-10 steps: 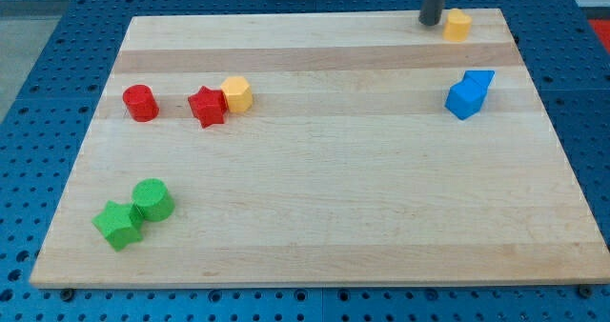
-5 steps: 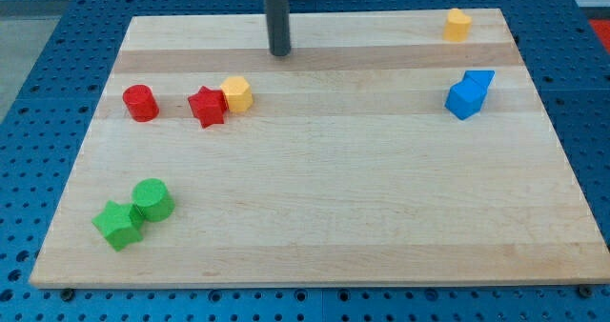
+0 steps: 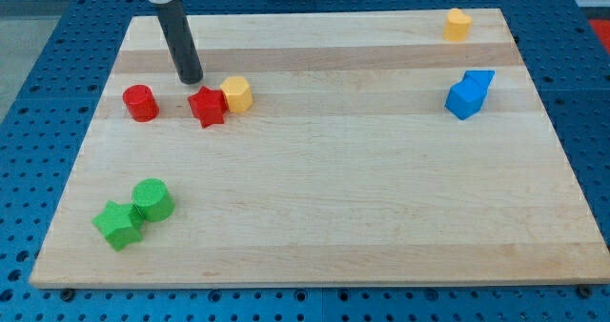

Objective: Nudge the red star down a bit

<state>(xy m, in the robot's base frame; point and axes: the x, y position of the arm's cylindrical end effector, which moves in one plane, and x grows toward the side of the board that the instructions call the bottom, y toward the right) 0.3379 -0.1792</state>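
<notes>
We see the wooden worktop [image 3: 315, 208] lying on a blue pegboard [image 3: 38, 84], with our dark rod [image 3: 178, 41] coming down from the upper left of the frame. We carry no gripper, so there is nothing released or clenched to report; the rod simply ends in my tip [image 3: 191, 80], which rests on the board in the upper left area.

The red star [image 3: 207, 106] sits in the upper left part of the worktop, just below and slightly to the right of my tip. The tip is near the star's upper edge; whether the two touch we cannot tell. On the star's right side, touching it, is a yellow block [image 3: 236, 93] of a roughly hexagonal shape. To the left of the star, apart from it, stands a red cylinder [image 3: 140, 103], and my tip lies above the gap between that cylinder and the star.

In the lower left of the frame a green cylinder [image 3: 152, 199] touches a green star-like block [image 3: 118, 225] just below and left of it. At the upper right, two blue blocks [image 3: 469, 94] sit pressed together. Another small yellow block [image 3: 457, 24] stands near the top right corner of the worktop, well apart from everything else.
</notes>
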